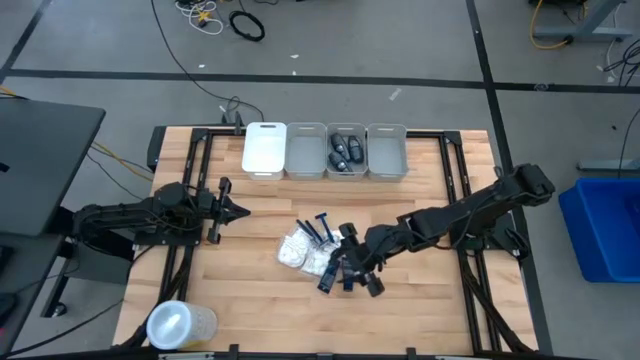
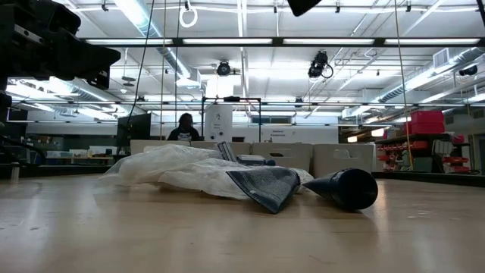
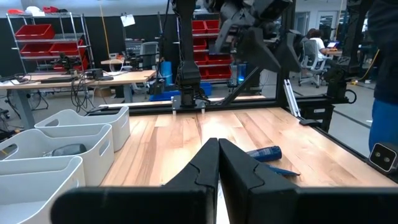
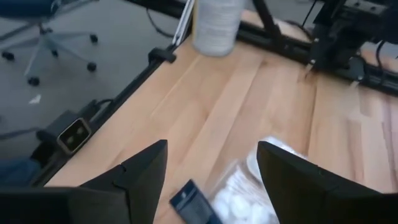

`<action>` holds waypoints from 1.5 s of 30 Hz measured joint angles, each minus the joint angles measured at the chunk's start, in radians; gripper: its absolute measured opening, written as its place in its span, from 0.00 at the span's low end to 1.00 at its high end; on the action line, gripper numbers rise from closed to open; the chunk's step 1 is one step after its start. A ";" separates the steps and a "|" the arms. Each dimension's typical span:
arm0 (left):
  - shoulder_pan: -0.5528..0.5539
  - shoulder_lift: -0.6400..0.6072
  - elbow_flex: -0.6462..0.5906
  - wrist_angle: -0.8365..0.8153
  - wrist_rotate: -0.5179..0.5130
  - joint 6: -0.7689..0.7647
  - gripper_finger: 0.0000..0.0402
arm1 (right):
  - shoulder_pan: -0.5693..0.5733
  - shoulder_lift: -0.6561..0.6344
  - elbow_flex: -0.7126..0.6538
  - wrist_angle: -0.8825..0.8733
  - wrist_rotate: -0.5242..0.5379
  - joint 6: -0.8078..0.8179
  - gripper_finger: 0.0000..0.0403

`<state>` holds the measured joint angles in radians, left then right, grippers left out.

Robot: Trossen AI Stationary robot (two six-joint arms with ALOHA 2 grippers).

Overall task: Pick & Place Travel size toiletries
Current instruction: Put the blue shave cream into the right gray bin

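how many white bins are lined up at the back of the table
4, side by side along the far edge: a lidded or upturned bin at the left end, an empty-looking one, one holding dark containers, and the right-end bin.

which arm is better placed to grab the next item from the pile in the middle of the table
Right, most likely. The right gripper hangs open directly over the pile of toiletries, with a white packet on the table below its fingers. The left gripper waits shut, well off toward the table's left side.
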<state>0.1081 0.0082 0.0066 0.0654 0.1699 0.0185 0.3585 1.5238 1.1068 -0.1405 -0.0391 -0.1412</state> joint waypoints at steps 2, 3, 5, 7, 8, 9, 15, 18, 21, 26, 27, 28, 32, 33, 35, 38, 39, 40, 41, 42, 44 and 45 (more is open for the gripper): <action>0.000 0.000 0.000 0.000 0.000 0.000 0.04 | 0.005 0.000 0.022 -0.049 0.000 -0.021 0.67; 0.000 0.000 0.000 0.000 0.000 0.000 0.04 | 0.008 0.000 0.031 -0.068 0.000 -0.038 0.68; 0.000 0.000 0.000 0.000 0.000 0.000 0.04 | 0.013 0.000 0.057 -0.109 0.000 -0.071 0.69; 0.000 0.000 0.000 0.000 0.000 0.000 0.04 | 0.016 0.000 0.078 -0.150 -0.020 -0.102 0.71; 0.000 0.000 0.000 0.000 0.000 0.000 0.04 | 0.016 0.000 0.084 -0.173 -0.027 -0.113 0.72; 0.000 0.000 0.000 0.000 0.000 0.000 0.04 | 0.016 0.000 0.087 -0.186 -0.037 -0.125 0.73; 0.000 0.000 0.000 0.000 0.000 0.000 0.04 | 0.015 0.001 0.094 -0.252 -0.043 -0.309 0.78; 0.000 0.000 0.000 0.000 0.000 0.000 0.04 | 0.016 0.007 0.094 -0.286 -0.043 -0.478 0.78; 0.000 0.000 0.000 0.000 0.000 0.000 0.04 | 0.016 0.025 0.094 -0.300 -0.046 -0.641 0.77; 0.000 0.000 0.000 0.001 0.000 0.000 0.04 | 0.015 0.054 0.094 -0.310 -0.117 -0.801 0.74; 0.000 0.000 0.000 0.000 0.000 0.000 0.04 | 0.016 0.060 0.094 -0.310 -0.130 -0.806 0.73; 0.000 0.000 0.000 0.001 0.000 0.000 0.04 | 0.016 0.066 0.094 -0.305 -0.139 -0.809 0.73; 0.000 0.000 0.000 0.001 0.000 0.000 0.04 | 0.016 0.089 0.094 -0.305 -0.176 -0.810 0.71; 0.000 0.000 0.000 0.001 0.000 0.000 0.04 | 0.015 0.096 0.094 -0.305 -0.180 -0.810 0.70; 0.000 0.000 0.000 0.000 0.000 0.000 0.04 | 0.014 0.110 0.094 -0.306 -0.182 -0.810 0.69; 0.000 0.000 0.000 0.000 0.000 0.000 0.04 | 0.005 0.137 0.094 -0.305 -0.193 -0.810 0.68; 0.000 0.000 0.000 0.000 0.000 0.000 0.04 | -0.001 0.147 0.094 -0.304 -0.214 -0.810 0.68; 0.000 0.000 0.000 0.001 0.000 0.000 0.04 | -0.008 0.157 0.094 -0.307 -0.236 -0.810 0.67; 0.000 0.000 0.000 0.000 0.000 0.000 0.04 | -0.014 0.168 0.094 -0.308 -0.262 -0.810 0.67; 0.000 0.000 0.000 0.000 0.000 0.000 0.04 | -0.020 0.179 0.094 -0.307 -0.288 -0.810 0.67; 0.000 0.000 0.000 0.000 0.000 0.000 0.04 | -0.028 0.199 0.094 -0.314 -0.316 -0.810 0.66; 0.000 0.000 0.000 0.000 0.000 0.000 0.04 | -0.031 0.208 0.094 -0.314 -0.328 -0.810 0.66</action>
<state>0.1078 0.0086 0.0063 0.0658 0.1699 0.0185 0.3276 1.7321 1.2011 -0.4541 -0.3667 -0.9516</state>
